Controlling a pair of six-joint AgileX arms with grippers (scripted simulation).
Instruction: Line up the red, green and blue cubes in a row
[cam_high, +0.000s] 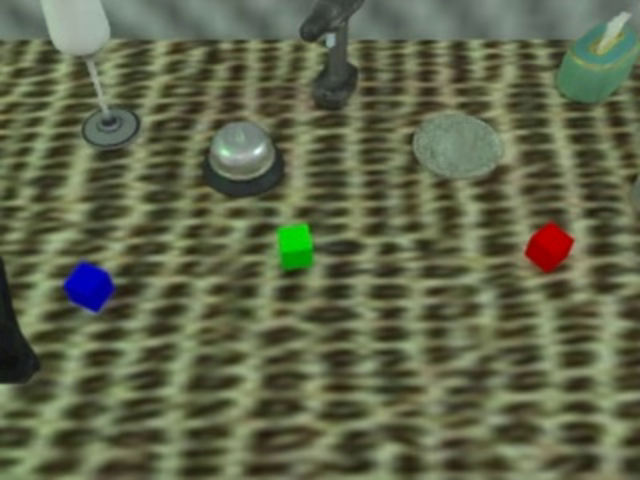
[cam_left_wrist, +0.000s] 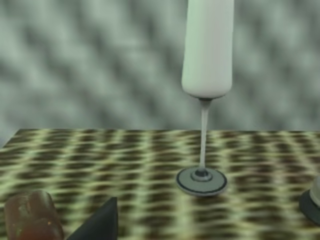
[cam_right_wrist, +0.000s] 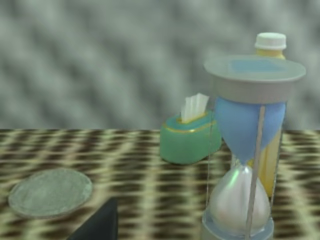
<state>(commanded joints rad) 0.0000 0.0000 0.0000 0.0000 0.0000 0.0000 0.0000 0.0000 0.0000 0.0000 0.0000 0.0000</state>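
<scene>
Three small cubes lie apart on the patterned table (cam_high: 400, 380). The blue cube (cam_high: 89, 286) is at the left, the green cube (cam_high: 295, 246) near the middle, and the red cube (cam_high: 549, 246) at the right. None of the cubes appears in either wrist view. My left gripper (cam_high: 12, 350) is parked at the left edge, just near-left of the blue cube; one dark finger (cam_left_wrist: 102, 222) shows with bare table beside it, so it is open. My right gripper (cam_right_wrist: 142, 225) is out of the top view; it is open, one dark finger (cam_right_wrist: 102, 222) showing.
A silver dome bell (cam_high: 242, 155), a wine glass (cam_high: 108, 120), a dark upright object (cam_high: 335, 70), a grey disc (cam_high: 459, 146) and a green tissue box (cam_high: 598, 60) stand along the back. An hourglass (cam_right_wrist: 247, 165) and a yellow bottle (cam_right_wrist: 270, 45) are close to my right gripper. A brown rounded object (cam_left_wrist: 30, 220) sits by my left one.
</scene>
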